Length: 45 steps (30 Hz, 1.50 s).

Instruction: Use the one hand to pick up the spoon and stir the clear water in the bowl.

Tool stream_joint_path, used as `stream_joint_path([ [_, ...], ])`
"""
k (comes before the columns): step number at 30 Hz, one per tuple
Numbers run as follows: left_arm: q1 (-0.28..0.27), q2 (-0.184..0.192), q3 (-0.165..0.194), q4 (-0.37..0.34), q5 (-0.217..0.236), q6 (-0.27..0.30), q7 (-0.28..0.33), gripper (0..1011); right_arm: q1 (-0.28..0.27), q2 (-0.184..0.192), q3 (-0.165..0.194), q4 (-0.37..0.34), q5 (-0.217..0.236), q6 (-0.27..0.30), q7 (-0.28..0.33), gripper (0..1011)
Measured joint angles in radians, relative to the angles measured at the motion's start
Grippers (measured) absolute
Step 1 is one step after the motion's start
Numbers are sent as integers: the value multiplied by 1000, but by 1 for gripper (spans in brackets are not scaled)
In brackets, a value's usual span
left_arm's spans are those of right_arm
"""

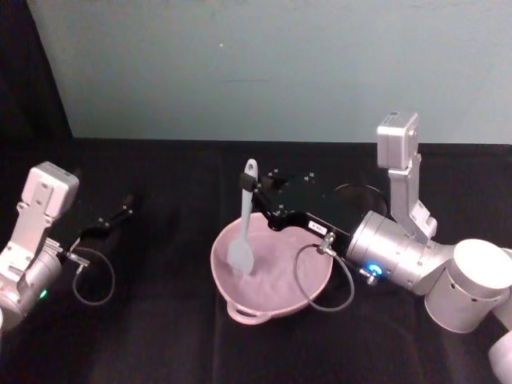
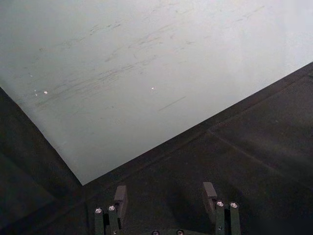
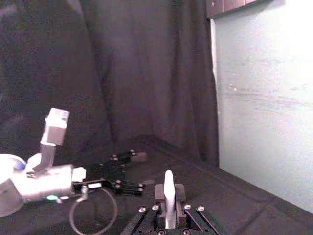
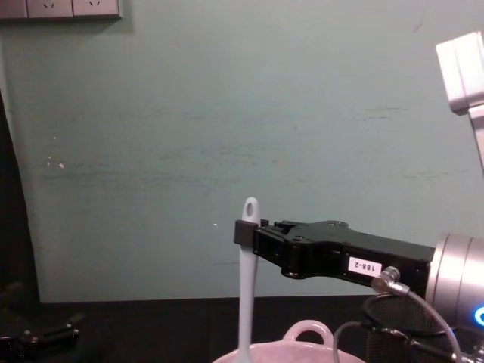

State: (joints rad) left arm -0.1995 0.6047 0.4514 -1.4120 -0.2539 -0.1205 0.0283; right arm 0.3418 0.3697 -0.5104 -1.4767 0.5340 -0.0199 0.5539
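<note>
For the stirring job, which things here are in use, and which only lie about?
In use:
- right tool, shut on the spoon
- pink bowl, with the spoon's head down inside it

Lying about:
- left tool, open and idle at the left
- black mesh cup, behind the right arm
</note>
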Motion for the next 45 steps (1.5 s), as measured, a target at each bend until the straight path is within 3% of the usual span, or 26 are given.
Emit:
stream_joint_path([
  [5, 0, 0, 0, 0, 0, 0, 0, 1005, 13, 8, 2, 18, -37, -2, -31, 122],
  [12, 0, 0, 0, 0, 0, 0, 0, 1005, -18, 44, 41, -28, -110, 4, -116, 122],
  [23, 0, 0, 0, 0, 0, 0, 0, 1005, -88, 70, 90, -121, -119, 24, -132, 123],
  [27, 0, 0, 0, 0, 0, 0, 0, 1005, -93, 68, 85, -133, -114, 41, -114, 123],
  [33, 0, 0, 0, 0, 0, 0, 0, 1005, -74, 38, 45, -117, -91, 53, -62, 122],
  [45, 0, 0, 0, 0, 0, 0, 0, 1005, -22, -9, 4, -49, -51, 25, -20, 123],
])
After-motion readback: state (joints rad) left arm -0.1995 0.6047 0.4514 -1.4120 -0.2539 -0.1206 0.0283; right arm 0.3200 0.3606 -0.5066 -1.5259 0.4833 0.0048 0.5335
